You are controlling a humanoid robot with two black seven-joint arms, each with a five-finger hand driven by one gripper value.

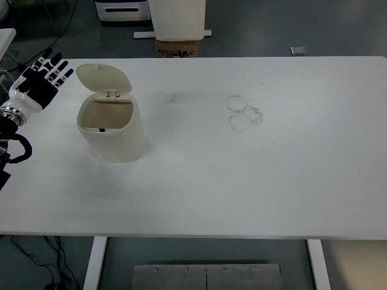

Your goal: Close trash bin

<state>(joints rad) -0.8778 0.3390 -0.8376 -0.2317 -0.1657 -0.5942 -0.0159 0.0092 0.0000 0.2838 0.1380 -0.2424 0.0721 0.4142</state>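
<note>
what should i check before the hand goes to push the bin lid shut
1. Lid open, standing up behind the opening: ok, there to be pushed down.
2. Trash bin upright on the table: ok.
3. Left hand free, fingers spread, holding nothing: ok.
4. Left hand apart from the lid, to its left: ok, no contact yet.
5. Bin opening free of things sticking out past the rim: ok; one small dark speck shows inside.
6. Hinge condition: cannot tell.
</note>
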